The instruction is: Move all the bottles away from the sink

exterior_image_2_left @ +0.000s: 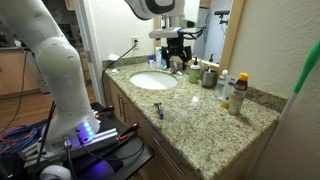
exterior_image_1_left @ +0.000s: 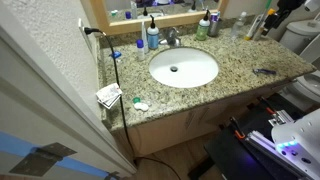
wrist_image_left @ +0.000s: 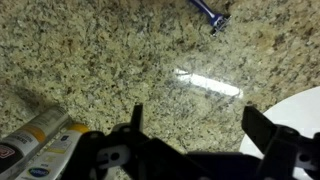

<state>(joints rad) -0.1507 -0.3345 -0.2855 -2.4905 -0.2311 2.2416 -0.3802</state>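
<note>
The white oval sink (exterior_image_1_left: 183,67) sits in a speckled granite counter (exterior_image_1_left: 245,55). Behind it, a green bottle (exterior_image_1_left: 203,28) stands right of the chrome faucet (exterior_image_1_left: 172,38). A white bottle with a blue top (exterior_image_1_left: 152,40) stands left of the faucet, with a dark pump-top bottle just behind it. My gripper (exterior_image_2_left: 178,52) hangs well above the counter, open and empty. In the wrist view the gripper (wrist_image_left: 198,115) looks down on bare granite, with the sink rim (wrist_image_left: 305,110) at the right edge. No bottle lies between the fingers.
A dark razor (exterior_image_1_left: 265,71) lies on the counter beside the sink and also shows as the razor (wrist_image_left: 208,12) in the wrist view. Yellowish tubes (wrist_image_left: 35,140) lie at the lower left there. More containers (exterior_image_2_left: 232,88) stand along the mirror wall. A grey cup (exterior_image_1_left: 213,18) is by the green bottle.
</note>
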